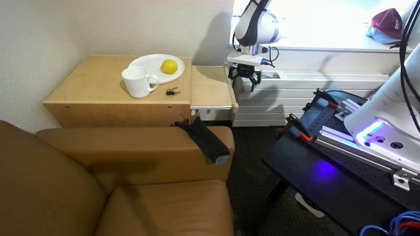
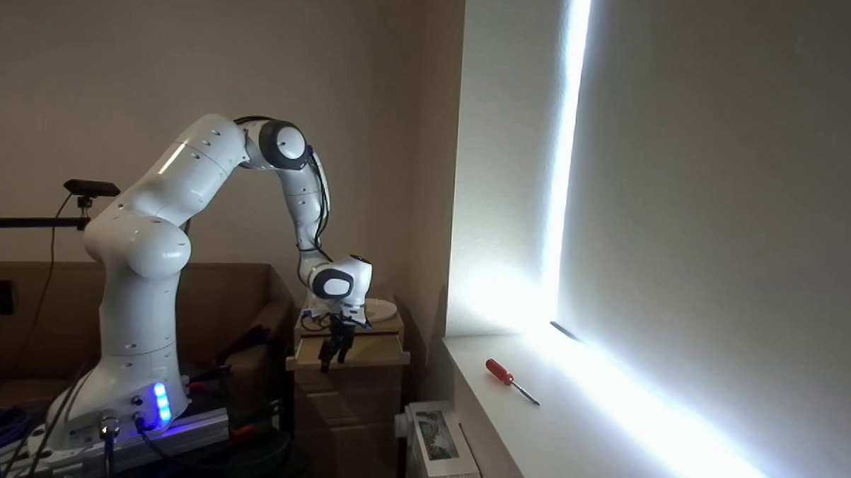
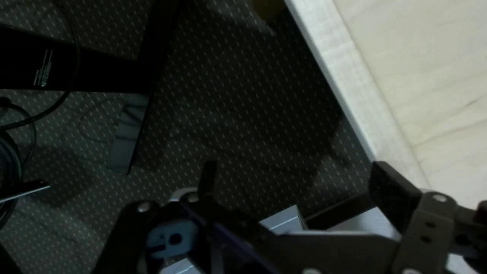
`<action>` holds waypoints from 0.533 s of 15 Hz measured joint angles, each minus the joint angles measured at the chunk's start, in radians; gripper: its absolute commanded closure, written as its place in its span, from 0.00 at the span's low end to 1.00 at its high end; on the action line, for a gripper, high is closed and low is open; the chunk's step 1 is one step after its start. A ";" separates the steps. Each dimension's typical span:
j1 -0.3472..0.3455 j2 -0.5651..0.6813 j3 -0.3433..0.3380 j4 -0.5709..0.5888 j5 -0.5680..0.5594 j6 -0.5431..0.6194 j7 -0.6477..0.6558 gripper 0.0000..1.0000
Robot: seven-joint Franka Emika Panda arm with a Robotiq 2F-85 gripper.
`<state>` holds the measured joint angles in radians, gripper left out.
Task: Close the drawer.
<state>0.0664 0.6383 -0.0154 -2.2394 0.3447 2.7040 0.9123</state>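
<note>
The light tan wooden drawer [image 1: 210, 87] is pulled out from its wider wooden cabinet [image 1: 105, 80]; the front panel stands well apart from the cabinet. The drawer also shows in an exterior view [image 2: 379, 352] and fills the upper right of the wrist view [image 3: 430, 76]. My gripper [image 1: 243, 86] is open, empty and pointing down just outside the drawer's front panel. In the wrist view, the gripper [image 3: 295, 167] has its right finger overlapping the drawer's front edge, and the left finger is over the floor. I cannot tell whether the finger touches the panel.
On the cabinet top are a white mug [image 1: 136, 82], a white plate [image 1: 144, 62] with a yellow lemon [image 1: 169, 66], and keys [image 1: 172, 91]. A brown armchair [image 1: 147, 141] with a dark cloth [image 1: 206, 139] stands in front. A radiator [image 1: 302, 95] is beside the gripper.
</note>
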 measured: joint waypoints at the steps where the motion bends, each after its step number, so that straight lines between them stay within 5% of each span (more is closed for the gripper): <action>1: 0.011 0.001 -0.020 0.000 -0.004 -0.002 0.009 0.00; 4: 0.047 0.022 -0.084 -0.001 -0.034 -0.005 0.063 0.00; 8: 0.045 0.108 -0.067 0.045 0.008 0.029 0.111 0.00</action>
<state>0.1109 0.7460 -0.0829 -2.1948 0.3529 2.7331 1.0238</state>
